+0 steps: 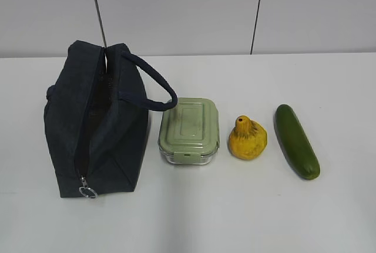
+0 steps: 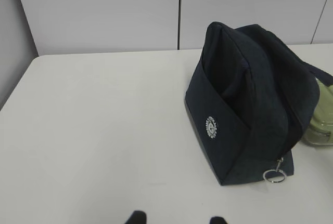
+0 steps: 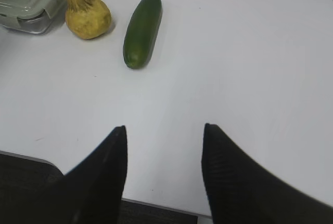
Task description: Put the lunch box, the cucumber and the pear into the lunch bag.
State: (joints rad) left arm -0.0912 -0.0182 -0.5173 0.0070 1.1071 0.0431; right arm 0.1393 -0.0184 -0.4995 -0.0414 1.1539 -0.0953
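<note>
A navy bag (image 1: 97, 121) stands on a white surface (image 1: 247, 212), its zipper parted along the top and a silver ring pull (image 1: 87, 192) hanging at the near end. Just to its right sit the lunch box (image 1: 189, 131), the pear (image 1: 247, 138) and the cucumber (image 1: 296, 141), in a row and apart from one another. The right end effector (image 3: 164, 135) hovers spread and empty near the surface's edge, well short of the cucumber. Only the tips of the left end effector (image 2: 177, 218) show, apart and holding nothing.
</note>
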